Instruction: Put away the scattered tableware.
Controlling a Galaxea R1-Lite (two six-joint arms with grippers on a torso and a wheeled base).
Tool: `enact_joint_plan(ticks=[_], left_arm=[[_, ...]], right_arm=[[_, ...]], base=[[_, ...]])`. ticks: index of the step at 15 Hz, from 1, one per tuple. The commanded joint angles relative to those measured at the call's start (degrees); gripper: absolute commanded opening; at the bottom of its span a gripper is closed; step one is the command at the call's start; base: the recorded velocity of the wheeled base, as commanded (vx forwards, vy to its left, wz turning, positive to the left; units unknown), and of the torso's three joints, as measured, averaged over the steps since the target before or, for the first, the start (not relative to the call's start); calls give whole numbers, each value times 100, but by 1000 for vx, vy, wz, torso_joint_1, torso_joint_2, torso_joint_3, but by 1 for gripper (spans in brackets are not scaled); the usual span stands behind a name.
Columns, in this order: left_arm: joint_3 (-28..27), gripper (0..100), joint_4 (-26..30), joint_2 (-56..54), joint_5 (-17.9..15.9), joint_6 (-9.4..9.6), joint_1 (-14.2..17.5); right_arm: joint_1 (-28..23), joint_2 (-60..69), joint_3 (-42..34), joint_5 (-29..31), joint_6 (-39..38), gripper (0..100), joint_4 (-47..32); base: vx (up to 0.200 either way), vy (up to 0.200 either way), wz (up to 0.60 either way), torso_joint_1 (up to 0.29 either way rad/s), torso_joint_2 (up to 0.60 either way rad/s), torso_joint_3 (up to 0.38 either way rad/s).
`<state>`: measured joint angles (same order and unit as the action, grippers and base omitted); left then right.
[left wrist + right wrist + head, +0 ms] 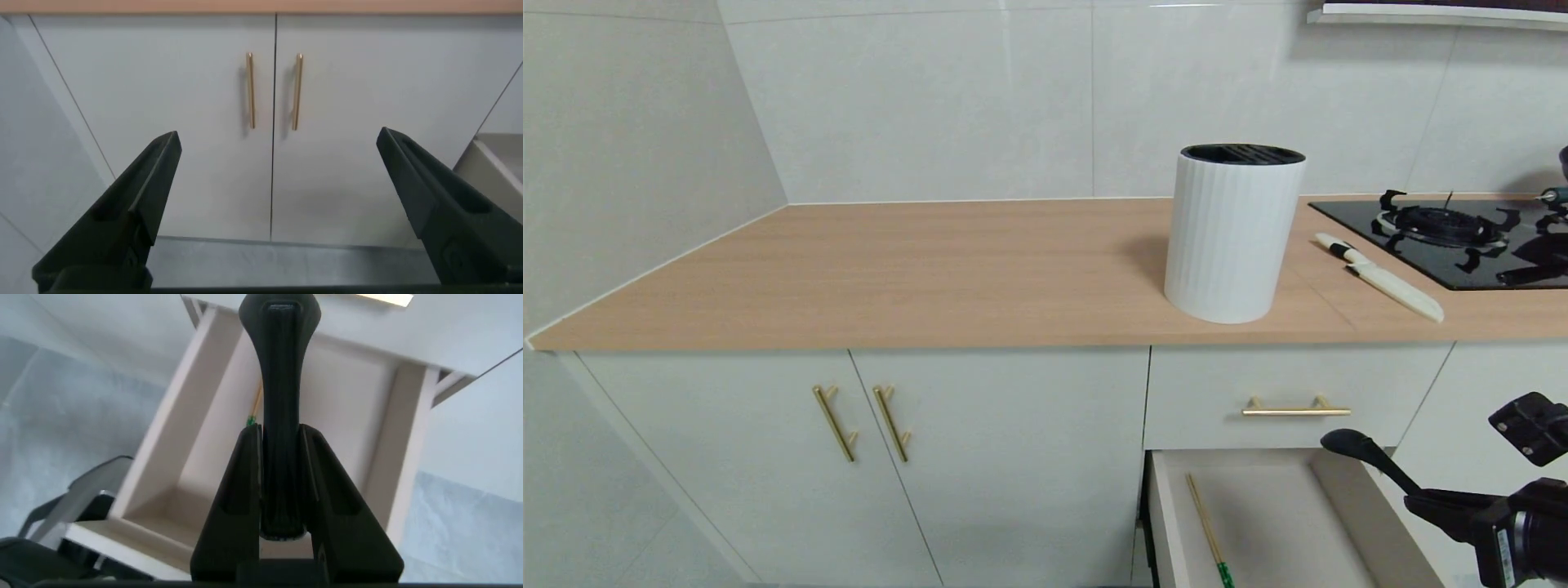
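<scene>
Head view: right gripper [1421, 500] grips a black utensil handle [1360, 449] at the open drawer [1162, 523] holding chopsticks [1207, 527]; a white knife [1380, 276] lies on the counter [931, 269] beside the knife block [1232, 237]. Left wrist view: left gripper [278, 143] is wide open, holding nothing. Right wrist view: handle is clamped over the drawer.

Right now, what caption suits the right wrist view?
Right gripper shut on a black utensil above the open drawer.

We've got a black glass gas hob [1429, 263] sunk into a light wood countertop [931, 269]; white cabinet doors [996, 465] with gold bar handles [834, 424] below.
</scene>
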<state>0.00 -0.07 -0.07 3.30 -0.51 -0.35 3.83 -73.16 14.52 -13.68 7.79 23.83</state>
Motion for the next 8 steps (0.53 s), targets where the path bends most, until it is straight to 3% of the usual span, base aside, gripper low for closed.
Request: enact_joint_plan(ticks=[1,8], left_arm=[[0,100,-10,7,4,-2,0],[0,100,-10,7,-5,-2,0]], right_arm=[[4,-120,-10,-3,3,0,-1],[4,-305,-46,-3,82,0,16]], base=[[0,0,0,-183,476,295],[0,0,0,-163,466,302]])
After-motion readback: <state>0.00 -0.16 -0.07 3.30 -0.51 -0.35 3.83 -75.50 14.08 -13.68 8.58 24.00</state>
